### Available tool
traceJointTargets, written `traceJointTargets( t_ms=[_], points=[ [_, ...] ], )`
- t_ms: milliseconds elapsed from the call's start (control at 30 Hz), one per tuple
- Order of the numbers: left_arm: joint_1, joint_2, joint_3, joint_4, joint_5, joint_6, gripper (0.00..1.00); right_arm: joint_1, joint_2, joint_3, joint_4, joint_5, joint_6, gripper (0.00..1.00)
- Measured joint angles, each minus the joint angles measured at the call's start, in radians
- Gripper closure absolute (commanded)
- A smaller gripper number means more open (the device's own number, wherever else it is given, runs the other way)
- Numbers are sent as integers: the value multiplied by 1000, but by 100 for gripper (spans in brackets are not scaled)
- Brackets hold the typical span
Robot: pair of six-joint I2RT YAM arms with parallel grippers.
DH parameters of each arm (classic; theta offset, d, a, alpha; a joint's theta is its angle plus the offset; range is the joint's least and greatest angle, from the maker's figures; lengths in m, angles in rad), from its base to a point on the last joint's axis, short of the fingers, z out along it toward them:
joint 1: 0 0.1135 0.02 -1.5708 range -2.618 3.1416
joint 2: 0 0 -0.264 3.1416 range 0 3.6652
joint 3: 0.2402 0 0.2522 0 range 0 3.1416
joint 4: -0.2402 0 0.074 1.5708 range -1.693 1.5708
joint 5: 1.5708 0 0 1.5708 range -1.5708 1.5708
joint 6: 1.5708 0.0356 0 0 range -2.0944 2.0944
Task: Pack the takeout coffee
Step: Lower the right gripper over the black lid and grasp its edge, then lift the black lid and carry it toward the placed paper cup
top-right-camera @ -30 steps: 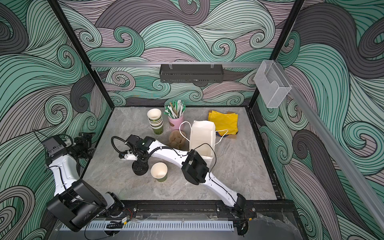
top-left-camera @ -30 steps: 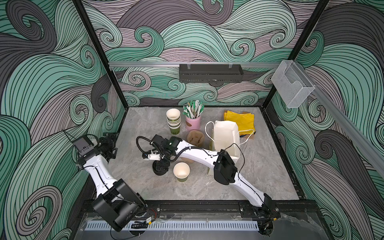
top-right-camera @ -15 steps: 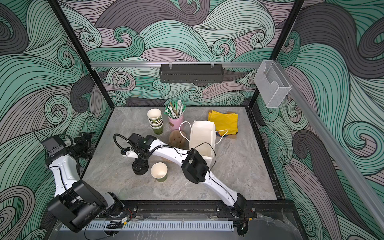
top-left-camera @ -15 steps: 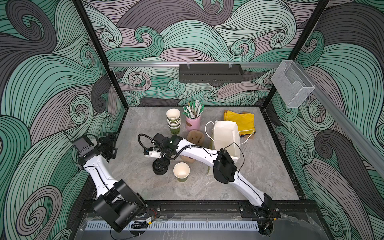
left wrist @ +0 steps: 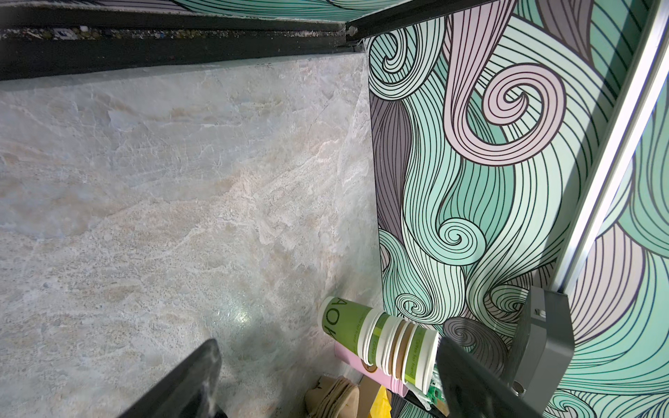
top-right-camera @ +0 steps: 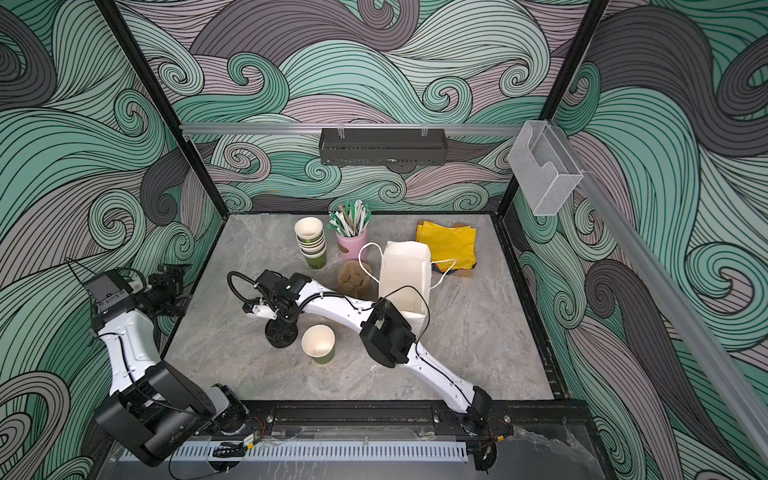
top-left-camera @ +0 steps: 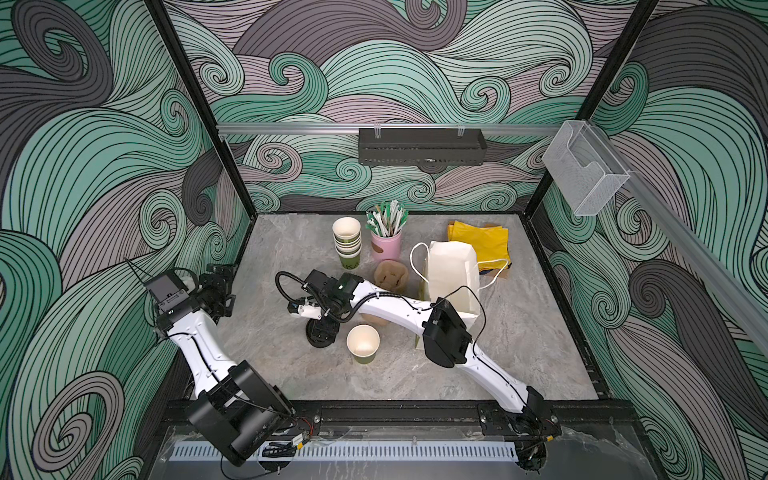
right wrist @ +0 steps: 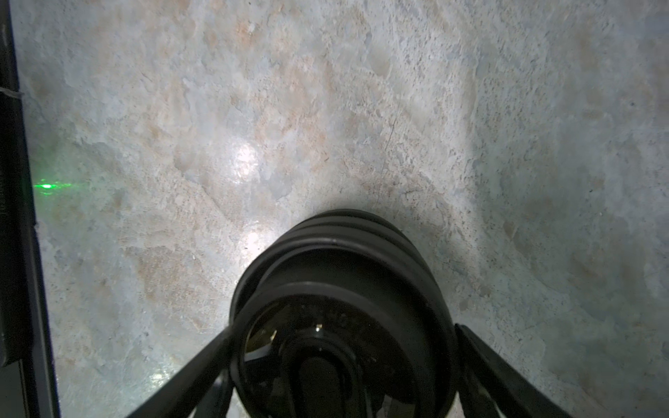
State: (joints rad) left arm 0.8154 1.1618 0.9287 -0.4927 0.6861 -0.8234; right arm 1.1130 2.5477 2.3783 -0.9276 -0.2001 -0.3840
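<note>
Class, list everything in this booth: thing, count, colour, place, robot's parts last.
loose cup: one, olive-green, lidless, front-centre
lid stack: one, black, left of loose cup
cup stack: one, olive-green, rear
straw cup: one, pink, right of cup stack
carriers: count unclear, brown, before straw cup
bag: one, white, centre-right
napkins: one pile, yellow, rear right
basket: one, black, back wall
holder: one, clear, right wall
left jaws: pair, black, open, left table edge
right jaws: pair, black, open, astride lid stack

Over at the back we've got a pink cup of straws [top-left-camera: 386, 248], a brown pulp cup carrier [top-left-camera: 391, 274] just in front. Beside it stands an open white paper bag [top-left-camera: 451, 270], yellow napkins [top-left-camera: 484, 243] behind, all on grey marble tabletop [top-left-camera: 519, 332].
</note>
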Motion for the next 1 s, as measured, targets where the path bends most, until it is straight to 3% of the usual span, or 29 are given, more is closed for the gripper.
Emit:
traceJointTargets(
  t_ms=[633,1000],
  points=[
    [-1,-2,0,0,0,0,4,17,-76,-73,66,88,-1,5],
    [-1,-2,0,0,0,0,4,32,-90,-122,84,68,-1,9]
  ],
)
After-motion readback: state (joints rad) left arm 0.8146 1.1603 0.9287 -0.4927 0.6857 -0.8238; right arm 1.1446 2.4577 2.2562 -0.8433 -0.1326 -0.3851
